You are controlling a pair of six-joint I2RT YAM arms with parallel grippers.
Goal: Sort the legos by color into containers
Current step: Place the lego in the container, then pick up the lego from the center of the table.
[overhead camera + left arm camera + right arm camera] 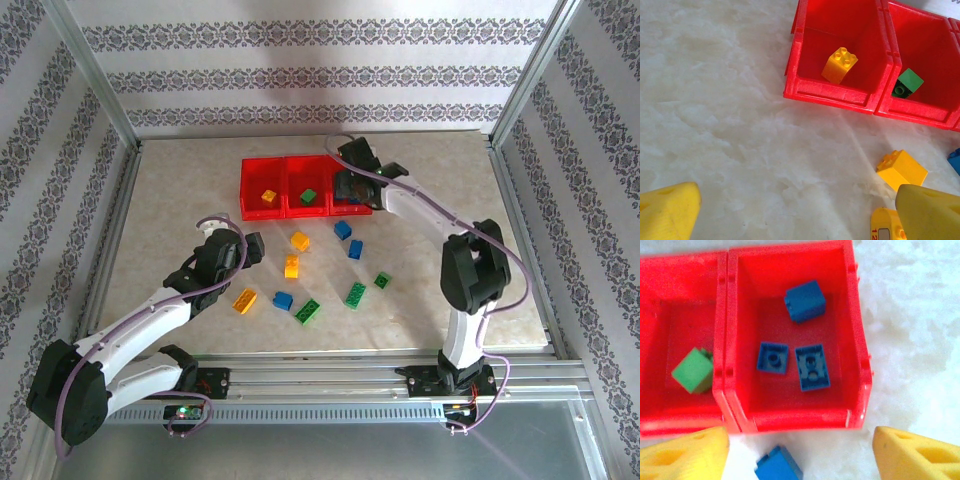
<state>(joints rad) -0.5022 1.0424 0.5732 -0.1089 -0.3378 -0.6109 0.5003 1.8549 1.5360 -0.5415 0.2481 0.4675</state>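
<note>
Where the containers (264, 170) run left-right, two blue legos (773, 358) seem upside-down.

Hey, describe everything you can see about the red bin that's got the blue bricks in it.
The blue-brick bin is a bright red, glossy plastic box, open-topped and rectangular, with a thick rim and walls sloping in to a flat floor. It stands upright on the pale marbled table, at the end of the row, joined along one side wall to the neighbouring bin. Three blue bricks lie inside: two studs-down, one tilted near the back wall.
</note>
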